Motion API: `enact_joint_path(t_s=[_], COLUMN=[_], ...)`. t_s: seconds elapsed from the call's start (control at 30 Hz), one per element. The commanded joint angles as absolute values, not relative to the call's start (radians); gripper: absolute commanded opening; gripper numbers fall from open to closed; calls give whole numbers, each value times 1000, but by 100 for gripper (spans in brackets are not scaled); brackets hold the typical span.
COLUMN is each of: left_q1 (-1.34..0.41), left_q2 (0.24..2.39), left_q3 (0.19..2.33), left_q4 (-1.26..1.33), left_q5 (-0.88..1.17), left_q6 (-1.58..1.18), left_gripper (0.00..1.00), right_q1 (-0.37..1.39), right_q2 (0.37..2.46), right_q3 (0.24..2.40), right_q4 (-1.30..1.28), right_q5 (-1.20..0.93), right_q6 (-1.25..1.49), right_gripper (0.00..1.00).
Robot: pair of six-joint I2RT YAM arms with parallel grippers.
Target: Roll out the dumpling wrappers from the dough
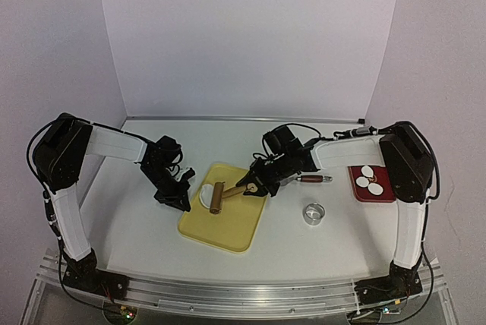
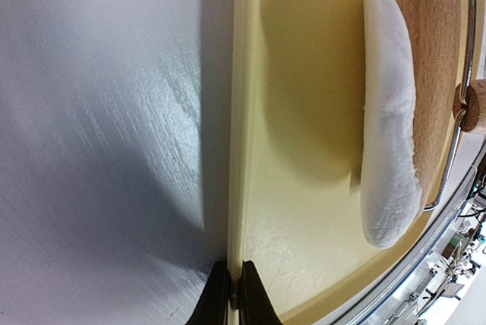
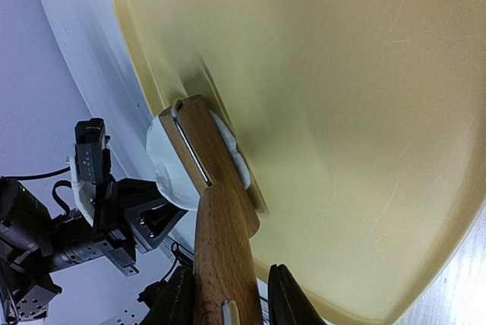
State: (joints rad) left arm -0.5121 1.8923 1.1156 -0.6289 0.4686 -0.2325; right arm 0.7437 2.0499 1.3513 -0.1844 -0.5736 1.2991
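A patch of white dough [image 1: 204, 194] lies at the far left of the yellow board [image 1: 228, 226], and the wooden roller [image 1: 216, 197] of a rolling pin rests on it. My right gripper [image 3: 228, 302] is shut on the pin's wooden handle [image 3: 220, 249], coming in from the right. My left gripper [image 2: 235, 298] is shut on the board's left rim [image 2: 237, 150], one finger on each side. In the left wrist view the dough [image 2: 389, 120] sits half under the roller [image 2: 437, 59]. Three dumpling wrappers [image 1: 369, 181], small white discs, lie on a red plate [image 1: 386, 194] at the right.
A metal ring cutter [image 1: 314, 213] stands on the table right of the board. A brown-handled tool with a metal tip [image 1: 313, 179] lies behind it. White walls close the back and sides of the table [image 1: 137, 234].
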Motion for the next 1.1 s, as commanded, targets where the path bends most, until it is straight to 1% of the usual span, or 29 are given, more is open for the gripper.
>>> enact_joint_path(t_s=[0.0, 1.07], left_q1=[-465, -454], left_q2=[1888, 1891], left_q3=[1091, 1089], left_q4=[-637, -632], left_q5=[330, 336], left_q6=[-230, -226], left_gripper=[0, 0], right_q1=[723, 707], right_q2=[2204, 2175], right_q3=[1193, 1148], right_q4=[-778, -788], right_q5=[-278, -267], right_q6=[1294, 1293], right_gripper=[0, 0])
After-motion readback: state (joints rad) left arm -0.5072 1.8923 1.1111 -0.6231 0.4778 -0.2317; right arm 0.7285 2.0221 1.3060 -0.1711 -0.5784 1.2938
